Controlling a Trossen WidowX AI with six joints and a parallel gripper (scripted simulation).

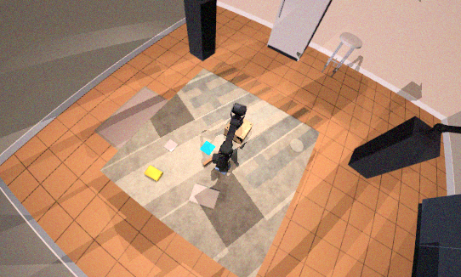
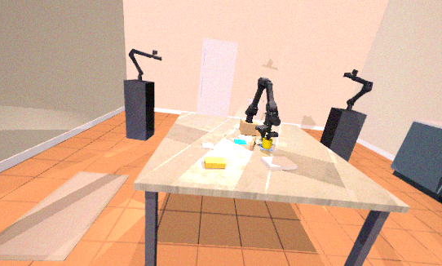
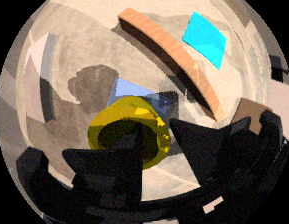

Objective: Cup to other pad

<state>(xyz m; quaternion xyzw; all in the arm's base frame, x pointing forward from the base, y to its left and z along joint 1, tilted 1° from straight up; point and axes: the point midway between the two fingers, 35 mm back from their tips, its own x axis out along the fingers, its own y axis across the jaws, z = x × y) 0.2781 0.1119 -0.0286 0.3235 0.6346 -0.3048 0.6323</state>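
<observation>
From the top, we are looking down on a pale streaked table (image 1: pixel 261 140) standing on an orange tiled floor (image 1: pixel 359 212), with the arm (image 1: pixel 228 142) reaching over it beside a cyan pad (image 1: pixel 207 148) and a yellow block (image 1: pixel 153 172) lying well apart. From the exterior view, we are seeing the gripper (image 2: pixel 267 138) coming down over the yellow cup (image 2: pixel 267 143), which is sitting on the table near the cyan pad — a white slab (image 2: pixel 279 162) is lying closer to us. In the wrist view the cup is sitting over a blue patch (image 3: pixel 138 90), its inside too dark to make out, and the jaws are standing part-way closed astride its right rim — we cannot tell whether they are gripping it.
</observation>
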